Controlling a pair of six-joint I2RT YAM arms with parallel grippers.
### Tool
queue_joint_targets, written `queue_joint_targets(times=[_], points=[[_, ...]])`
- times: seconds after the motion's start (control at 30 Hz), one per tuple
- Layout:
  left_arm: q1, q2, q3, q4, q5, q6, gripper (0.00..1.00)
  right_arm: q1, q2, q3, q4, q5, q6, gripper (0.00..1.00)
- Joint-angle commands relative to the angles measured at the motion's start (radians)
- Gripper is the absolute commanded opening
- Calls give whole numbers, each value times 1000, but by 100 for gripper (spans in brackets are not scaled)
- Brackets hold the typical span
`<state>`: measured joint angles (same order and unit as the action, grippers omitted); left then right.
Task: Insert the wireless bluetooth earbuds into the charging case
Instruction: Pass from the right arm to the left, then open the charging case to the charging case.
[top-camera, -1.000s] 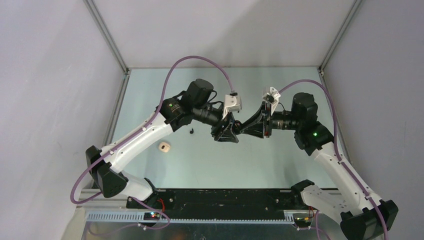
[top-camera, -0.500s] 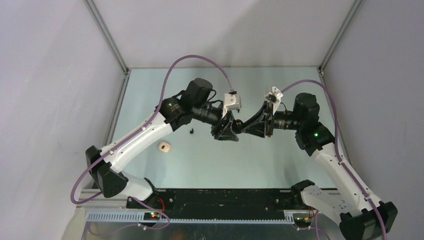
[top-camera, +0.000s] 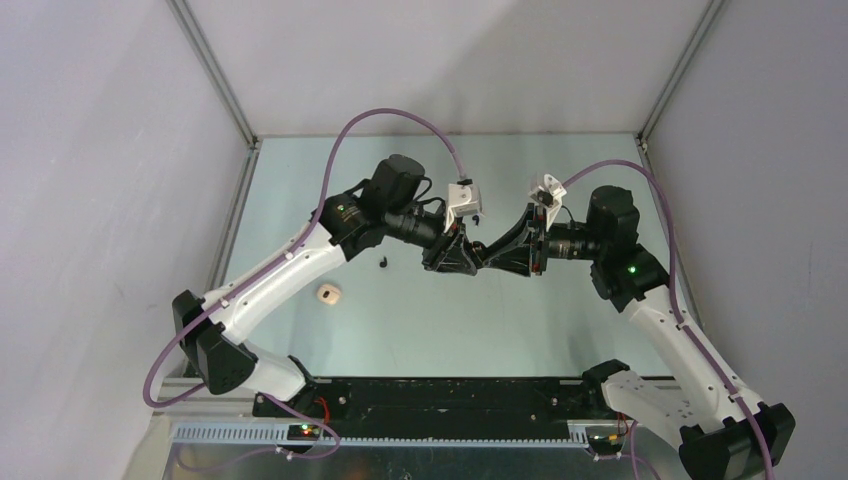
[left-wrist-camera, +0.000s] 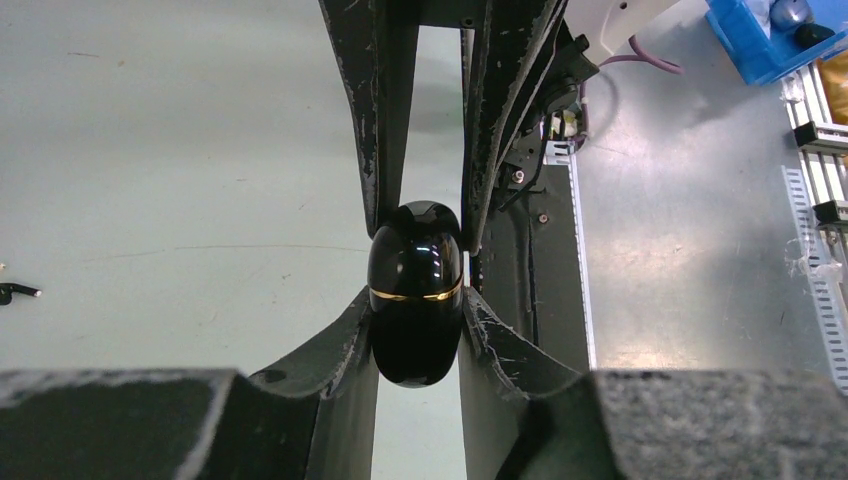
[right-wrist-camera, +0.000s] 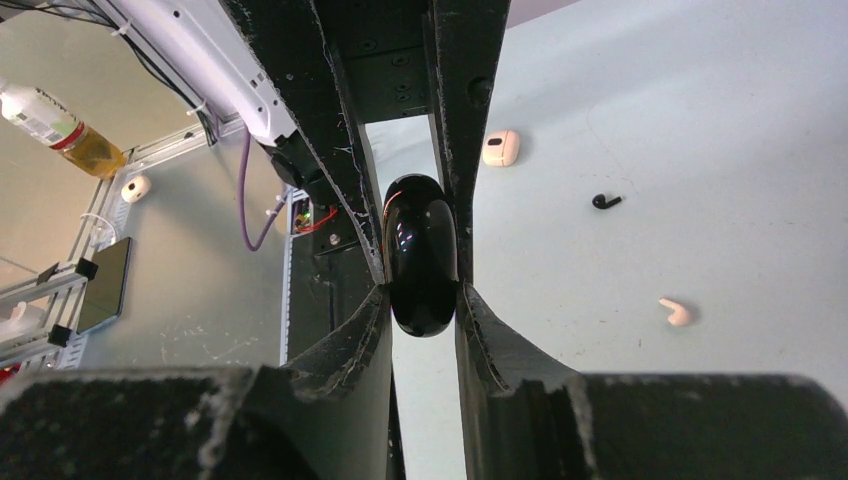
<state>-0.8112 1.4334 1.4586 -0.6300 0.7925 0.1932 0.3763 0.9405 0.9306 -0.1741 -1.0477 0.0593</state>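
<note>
2 grippers meet in mid-air over the table (top-camera: 560, 170), both on 1 object: the black charging case (left-wrist-camera: 415, 260).

- Left gripper (left-wrist-camera: 416, 310): jaws closed tight on the case, pads at and below the gold seam.
- Right gripper (right-wrist-camera: 422, 300): also clamped on the case, fingers coming in from the opposite side and gripping the half beyond the seam.
- Case: lid looks down, seam line unbroken. It is carried clear of the table and touches nothing but the 4 fingers.

Reading of the hold: 1 hand per half, placed either side of the seam. That suits prying the lid up, with 1 gripper anchoring the base while the other swings the top. It could instead be a handover; I cannot settle which.

Still loose on the table:
- black earbud (right-wrist-camera: 605, 201), lying alone, well apart from the grippers.
- beige earbud (right-wrist-camera: 677, 312), near the black one but not touching it.
- beige case (right-wrist-camera: 500, 148), closed as far as can be seen, off to the left arm's side.

No bud is seated in any case yet. Judged stage: early, opening the case comes first. Risk: the glossy rounded shell could squirt out of the narrow pads if the pull is off-axis.
</note>
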Motion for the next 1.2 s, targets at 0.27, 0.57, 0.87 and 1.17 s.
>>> queue_joint_targets(times=[0.27,0.57,0.87,1.17], points=[[-5,-3,-26,24,30,21,0,9,-4,1,35,69,-8,51],[-9,-3,-28,6,47,46,0,8,-15,0,13,157,-52,54],[-8,-8,-35,-7,53,64,0,-4,-55,0,-12,202,-111,55],[-8,-7,-32,-16,65,70,0,-8,-67,0,-13,229,-130,56]])
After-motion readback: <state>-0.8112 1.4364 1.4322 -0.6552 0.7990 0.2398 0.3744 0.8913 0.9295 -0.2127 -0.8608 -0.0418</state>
